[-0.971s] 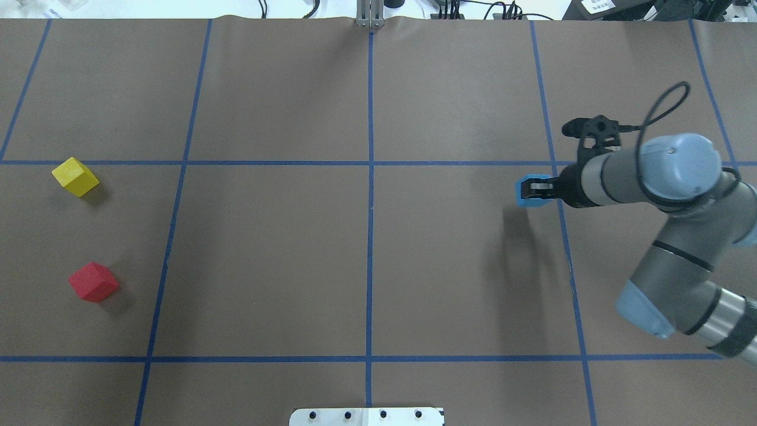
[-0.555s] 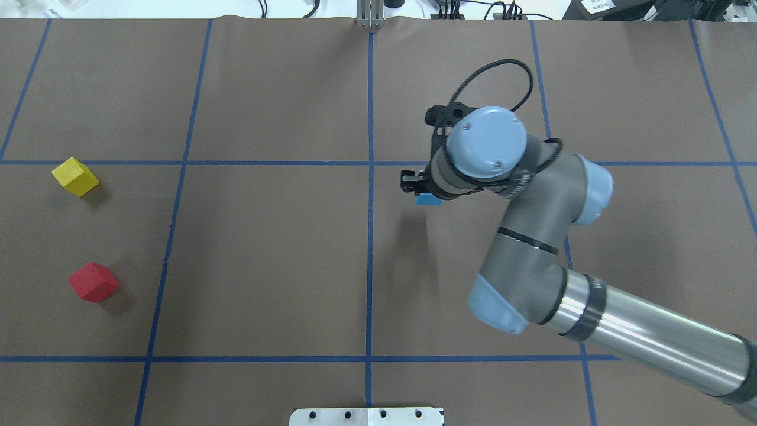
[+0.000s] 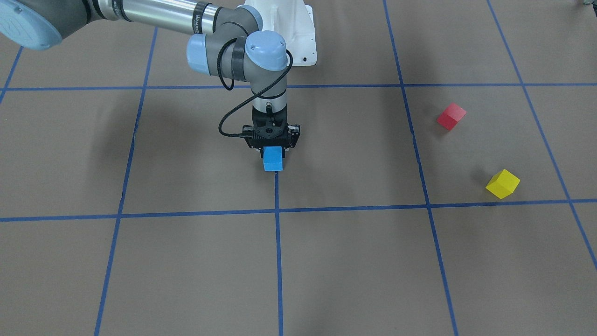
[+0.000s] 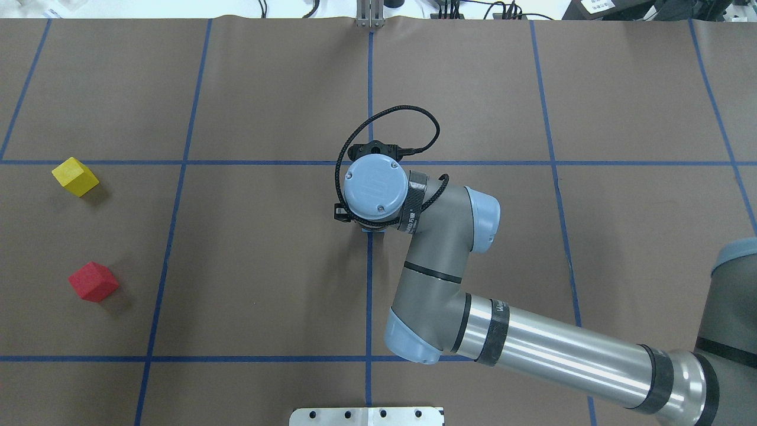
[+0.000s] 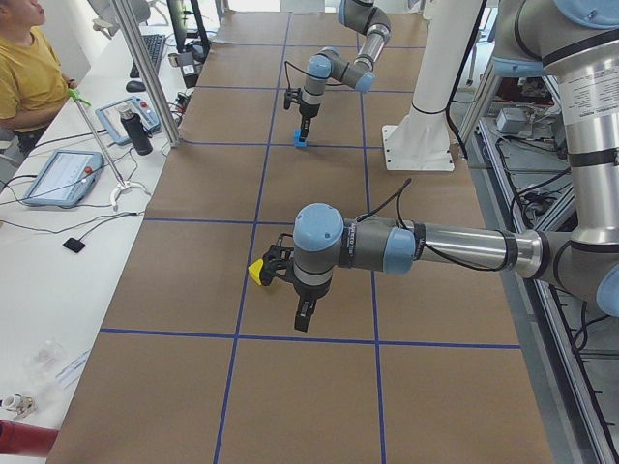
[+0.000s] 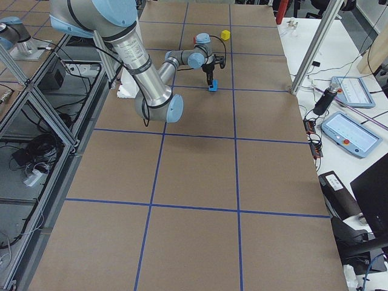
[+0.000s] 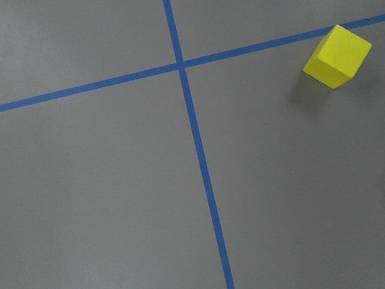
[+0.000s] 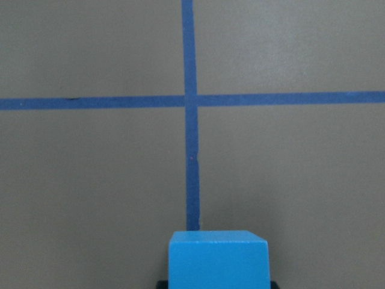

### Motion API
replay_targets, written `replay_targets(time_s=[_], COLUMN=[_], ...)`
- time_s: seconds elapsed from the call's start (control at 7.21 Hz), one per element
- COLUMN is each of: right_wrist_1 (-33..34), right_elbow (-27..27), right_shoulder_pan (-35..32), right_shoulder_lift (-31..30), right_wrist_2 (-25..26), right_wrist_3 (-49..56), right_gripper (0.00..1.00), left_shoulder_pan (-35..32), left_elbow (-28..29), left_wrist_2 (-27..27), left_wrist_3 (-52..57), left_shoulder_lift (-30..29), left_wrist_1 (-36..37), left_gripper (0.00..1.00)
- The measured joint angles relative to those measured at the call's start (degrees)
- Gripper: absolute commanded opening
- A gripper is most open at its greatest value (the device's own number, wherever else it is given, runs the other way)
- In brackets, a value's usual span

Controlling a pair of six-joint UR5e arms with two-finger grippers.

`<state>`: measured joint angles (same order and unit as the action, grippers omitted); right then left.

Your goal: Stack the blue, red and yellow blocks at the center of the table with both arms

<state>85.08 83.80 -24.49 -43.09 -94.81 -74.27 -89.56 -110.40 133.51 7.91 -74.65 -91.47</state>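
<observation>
My right gripper (image 3: 273, 149) points straight down and is shut on the blue block (image 3: 273, 161). It holds the block low over the table's centre line, and I cannot tell whether the block touches the table. The block fills the bottom of the right wrist view (image 8: 218, 259). The wrist hides it in the overhead view. The red block (image 4: 93, 282) and the yellow block (image 4: 75, 176) lie apart at the table's left end. My left gripper (image 5: 304, 317) shows only in the exterior left view, beside the yellow block (image 5: 256, 273). I cannot tell whether it is open.
Blue tape lines divide the brown table into a grid. The white robot base (image 3: 303, 32) stands at the robot's edge of the table. An operator (image 5: 29, 68) sits at a side bench with tablets (image 5: 63, 174) beyond the far edge.
My right arm has swung left from the table's right side to the centre line, carrying the blue block, and now points straight down. The red and yellow blocks have not moved.
</observation>
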Motion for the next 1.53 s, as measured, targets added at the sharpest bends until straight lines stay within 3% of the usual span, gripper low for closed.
replay_targets(time_s=[0.28, 0.55, 0.97, 1.25, 1.53], right_wrist_1=[-0.97, -1.02, 5.05, 6.97, 7.16], right_elbow=[0.00, 1.64, 12.00, 16.10, 16.39], right_shoulder_pan=[0.95, -2.23, -19.26, -31.11, -41.62], right_shoulder_lift=[0.07, -0.60, -8.69, -15.67, -22.07], right_wrist_2=[-0.11, -2.17, -16.19, -23.24, -28.98], right_wrist_3=[-2.37, -2.62, 9.53, 26.37, 40.87], right_gripper=[0.99, 1.00, 1.00, 1.00, 1.00], left_shoulder_pan=[0.01, 0.07, 3.31, 10.85, 21.73], left_elbow=[-0.01, -0.16, 2.16, 2.59, 2.63], left_wrist_2=[0.00, 0.06, 0.67, 1.92, 0.98], left_wrist_3=[0.00, -0.10, -2.59, -17.69, -29.27], left_shoulder_lift=[-0.04, -1.16, -8.18, -11.89, -12.16], left_wrist_1=[-0.02, -2.31, -18.65, -27.18, -38.54], left_gripper=[1.00, 1.00, 1.00, 1.00, 1.00])
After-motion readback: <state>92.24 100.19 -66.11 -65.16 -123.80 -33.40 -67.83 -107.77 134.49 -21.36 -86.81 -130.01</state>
